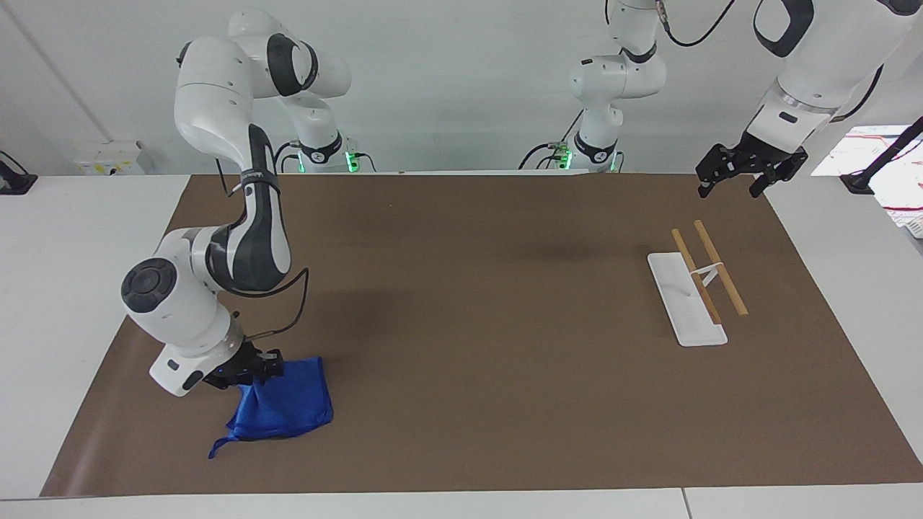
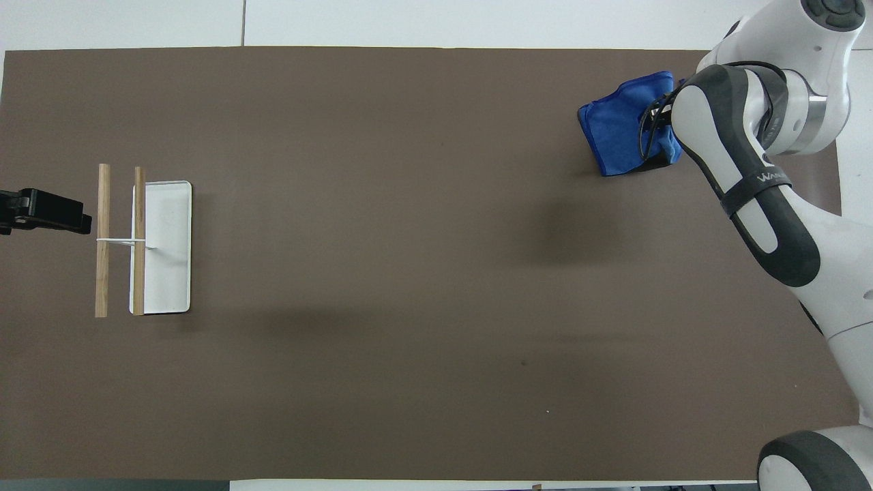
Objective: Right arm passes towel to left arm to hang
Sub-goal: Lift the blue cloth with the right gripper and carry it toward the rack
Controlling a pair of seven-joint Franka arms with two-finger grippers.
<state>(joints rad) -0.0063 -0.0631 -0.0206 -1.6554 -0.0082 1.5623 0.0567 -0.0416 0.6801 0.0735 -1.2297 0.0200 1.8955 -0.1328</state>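
White wall backs the scene, and a brown mat (image 1: 505, 324) covers most of the pale table (image 1: 72, 238).

Nearest the robots, at the left arm's end of the table, the left arm (image 1: 822, 65) waits with the left gripper (image 1: 746, 180) raised over the mat's edge, its jaws spread wide and holding nothing. In the overhead view only the black tip of this gripper (image 2: 44, 211) shows, just beside the rack.

Somewhat farther from the robots at that same end stands a small towel rack (image 1: 696, 285): a white base tray (image 2: 167, 245) carrying two parallel wooden bars (image 2: 102, 239) joined by a thin white bracket. Nothing hangs on it.

Farthest from the robots, at the right arm's end of the table, the right arm (image 1: 238, 238) reaches down, and the right gripper (image 1: 249, 371) has its jaws closed on the upper edge of the towel (image 1: 285, 411). Gathered at the grip, the blue cloth (image 2: 620, 129) hangs in folds, its lower part resting on the mat. A thin blue loop (image 1: 216, 447) trails from the towel's bottom corner onto the mat. Towel and rack are well apart, at the two ends of the table.
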